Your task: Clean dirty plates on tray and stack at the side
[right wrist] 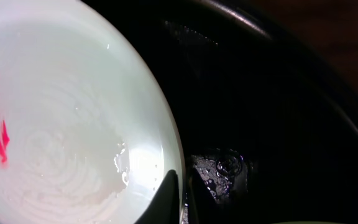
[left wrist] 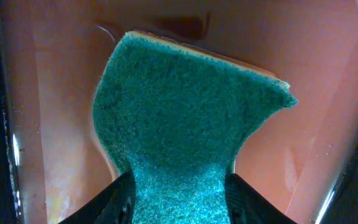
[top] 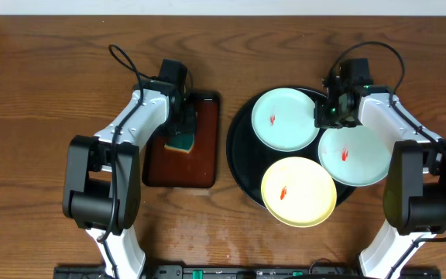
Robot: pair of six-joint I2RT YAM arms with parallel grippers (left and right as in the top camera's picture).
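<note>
Three plates lie on the round black tray (top: 237, 159): a mint-white plate (top: 283, 118) at the back left, a second mint-white plate (top: 355, 155) at the right and a yellow plate (top: 299, 191) in front. Each bears a small red smear. My right gripper (top: 327, 116) is shut on the right rim of the back mint-white plate (right wrist: 61, 124), one finger on each side of the rim (right wrist: 182, 193). My left gripper (top: 183, 128) is shut on a green sponge (left wrist: 185, 106), its fingers (left wrist: 179, 199) squeezing the sponge's near end.
The sponge (top: 182, 142) rests on a small rectangular reddish-brown tray (top: 161, 167), wet and glossy in the left wrist view (left wrist: 55, 93). The black tray's floor (right wrist: 272, 112) is wet beside the plate. Bare wood tabletop (top: 45, 85) lies to the left and behind.
</note>
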